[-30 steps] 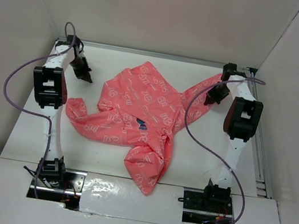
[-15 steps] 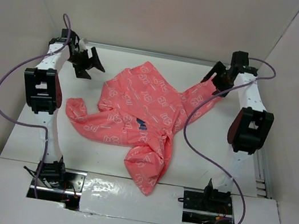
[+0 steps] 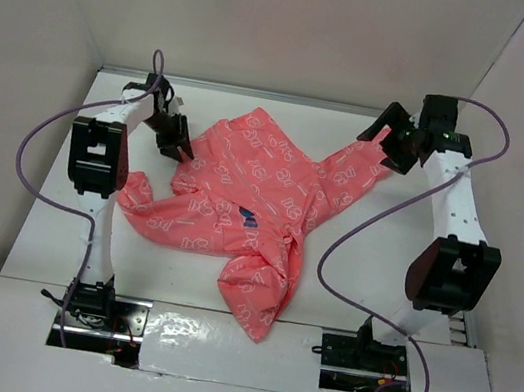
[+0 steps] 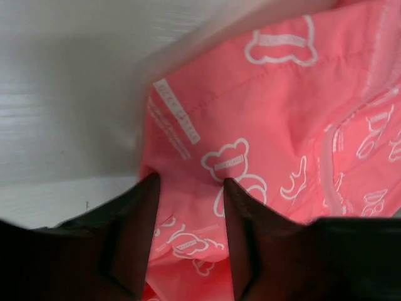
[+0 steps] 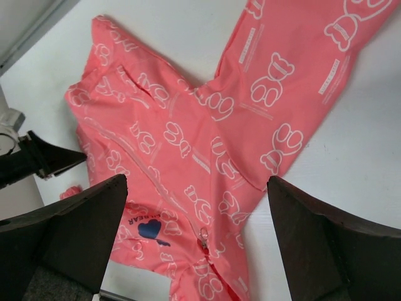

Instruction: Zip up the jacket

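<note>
The coral-pink jacket [image 3: 242, 193] lies crumpled across the middle of the white table, with a dark blue chest mark [image 3: 246, 217]. One sleeve reaches back right and another lies at the left. My left gripper [image 3: 175, 140] is at the jacket's back-left edge. In the left wrist view its jaws [image 4: 191, 182] stand apart with pink fabric [image 4: 282, 113] between and under the fingers. My right gripper [image 3: 393, 143] hovers wide open above the back-right sleeve. The right wrist view looks down between its fingers [image 5: 197, 182] at the zipper pull [image 5: 202, 237] and chest mark [image 5: 147, 229].
White enclosure walls stand close on the left, back and right. A metal rail [image 3: 463, 293] runs along the table's right edge. Purple cables [image 3: 355, 243] loop from both arms, the right one hanging over the table beside the jacket.
Both grippers went from shut to open. The left one swung from the back-left corner onto the jacket's edge. The right arm stretched up and back, away from the sleeve.
</note>
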Controlling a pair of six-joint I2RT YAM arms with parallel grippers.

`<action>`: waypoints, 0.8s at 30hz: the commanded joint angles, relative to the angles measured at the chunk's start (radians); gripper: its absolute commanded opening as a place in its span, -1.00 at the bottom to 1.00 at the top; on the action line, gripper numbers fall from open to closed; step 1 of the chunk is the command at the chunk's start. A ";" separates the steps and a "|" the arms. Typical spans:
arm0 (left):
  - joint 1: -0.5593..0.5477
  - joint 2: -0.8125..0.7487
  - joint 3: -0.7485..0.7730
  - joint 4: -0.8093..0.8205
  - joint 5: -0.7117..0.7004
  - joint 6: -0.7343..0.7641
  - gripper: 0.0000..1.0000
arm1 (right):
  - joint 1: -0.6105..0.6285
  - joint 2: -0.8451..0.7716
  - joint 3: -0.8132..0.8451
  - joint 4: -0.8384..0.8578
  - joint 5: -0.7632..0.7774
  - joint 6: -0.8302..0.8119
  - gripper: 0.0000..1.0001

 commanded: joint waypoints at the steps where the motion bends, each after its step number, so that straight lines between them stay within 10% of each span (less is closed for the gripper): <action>1: -0.015 0.029 0.049 -0.047 -0.064 -0.007 -0.08 | -0.006 -0.111 -0.012 0.057 0.004 0.007 0.99; 3: -0.015 0.038 0.063 -0.061 -0.110 -0.027 -0.71 | -0.011 -0.134 -0.022 0.057 0.006 0.012 0.99; 6: -0.007 0.040 0.109 -0.084 -0.168 -0.038 -1.00 | -0.012 -0.183 -0.059 0.063 0.003 0.012 0.99; 21: 0.115 -0.178 -0.038 0.003 -0.101 -0.042 -1.00 | -0.055 -0.424 -0.249 0.131 0.082 0.032 0.99; 23: 0.115 -0.247 -0.049 -0.003 -0.099 -0.056 -0.57 | -0.055 -0.462 -0.260 0.125 0.134 0.033 0.99; 24: 0.118 -0.269 -0.049 -0.007 -0.099 -0.062 0.45 | -0.055 -0.477 -0.268 0.125 0.156 0.030 0.99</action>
